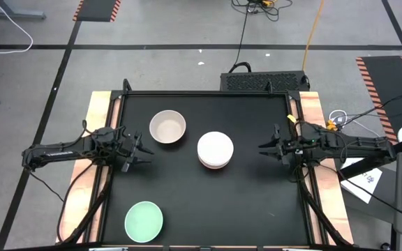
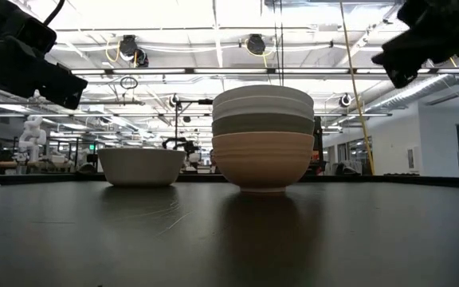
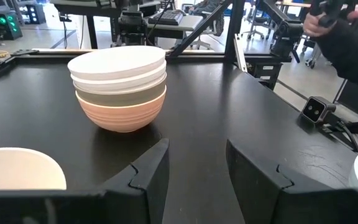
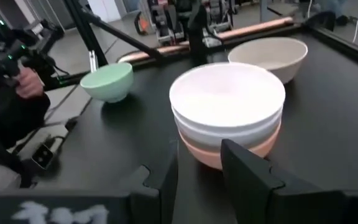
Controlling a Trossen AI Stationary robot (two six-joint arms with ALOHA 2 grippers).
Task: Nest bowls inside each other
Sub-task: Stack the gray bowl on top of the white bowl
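A stack of nested bowls (image 1: 215, 150) stands on its base in the middle of the black table: salmon-orange at the bottom, olive-brown above it, two white on top (image 2: 263, 135) (image 3: 118, 87) (image 4: 227, 112). A beige-grey bowl (image 1: 167, 127) (image 2: 140, 166) sits alone toward the far left. A mint green bowl (image 1: 144, 220) (image 4: 107, 81) stands near the near edge. My left gripper (image 1: 142, 150) (image 3: 197, 149) hovers open, left of the stack. My right gripper (image 1: 264, 146) (image 4: 197, 155) hovers open on the stack's right.
The table's raised rim (image 1: 208, 93) and wooden side strips frame the black surface. A small camera module (image 3: 316, 109) sits at the table's edge. A person's arm (image 3: 344, 37) shows beyond the table, and a person (image 4: 11, 93) holding a device stands off to one side.
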